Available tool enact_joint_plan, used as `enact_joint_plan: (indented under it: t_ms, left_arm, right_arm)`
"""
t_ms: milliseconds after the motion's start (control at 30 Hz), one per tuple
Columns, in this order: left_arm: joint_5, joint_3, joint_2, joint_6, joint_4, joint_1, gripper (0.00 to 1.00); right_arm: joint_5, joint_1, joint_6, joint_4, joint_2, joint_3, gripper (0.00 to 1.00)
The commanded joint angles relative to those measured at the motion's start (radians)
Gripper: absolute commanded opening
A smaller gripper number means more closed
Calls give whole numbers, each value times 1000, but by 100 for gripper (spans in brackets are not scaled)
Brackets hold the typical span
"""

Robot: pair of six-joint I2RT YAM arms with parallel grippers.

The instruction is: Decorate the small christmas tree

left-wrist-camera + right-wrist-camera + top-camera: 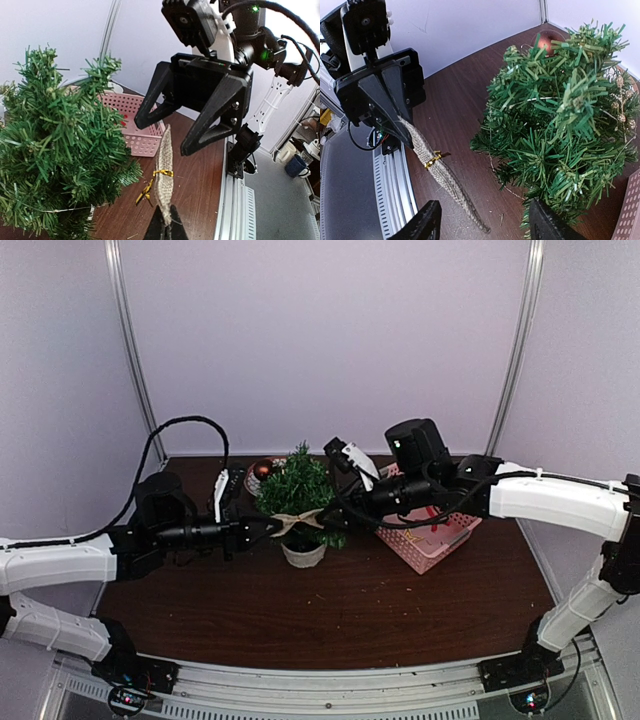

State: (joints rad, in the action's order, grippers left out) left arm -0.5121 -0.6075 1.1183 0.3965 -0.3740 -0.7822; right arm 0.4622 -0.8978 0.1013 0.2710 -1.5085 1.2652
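We find the tree [298, 485] upright in its pot [303, 554] at the middle of the bench [330, 625], between the two arms. The left end effector [163, 226] is closed tight on one end of a burlap strip [164, 165], which carries a gold tie [162, 173] near its middle. From that grip the strip runs across the front of the tree's lower branches toward the right end effector [164, 137]. The right end effector stands wide, with one finger on either side of the strip's free end. In the right wrist view we see no contact between its fingers [426, 222] and the strip. The tree lies just behind and beside both end effectors. Its foliage is close to the strip but apart from it. Its lower branches come near one finger of the right end effector; whether they touch, we cannot tell. A pink basket [432, 538] sits on the bench to the right of the tree, and a red ball [546, 42] lies behind the tree.
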Motion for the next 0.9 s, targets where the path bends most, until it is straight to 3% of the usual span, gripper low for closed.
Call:
enact_joint_plan:
  t_ms: [0, 67, 133, 467, 867]
  left_arm:
    - [-31, -8, 6, 41, -109, 24, 0]
    - [-35, -6, 13, 48, -119, 27, 0]
    - [-40, -7, 24, 51, -123, 30, 0]
    - [-29, -28, 76, 75, -117, 46, 0]
    - [84, -114, 118, 28, 71, 45, 0]
  right_arm:
    - [11, 10, 18, -34, -10, -5, 66]
    - [13, 12, 16, -34, -18, -5, 65]
    - [28, 16, 14, -43, -23, -7, 57]
    - [73, 20, 22, -51, -44, 1, 0]
    - [-29, 9, 23, 46, -98, 44, 0]
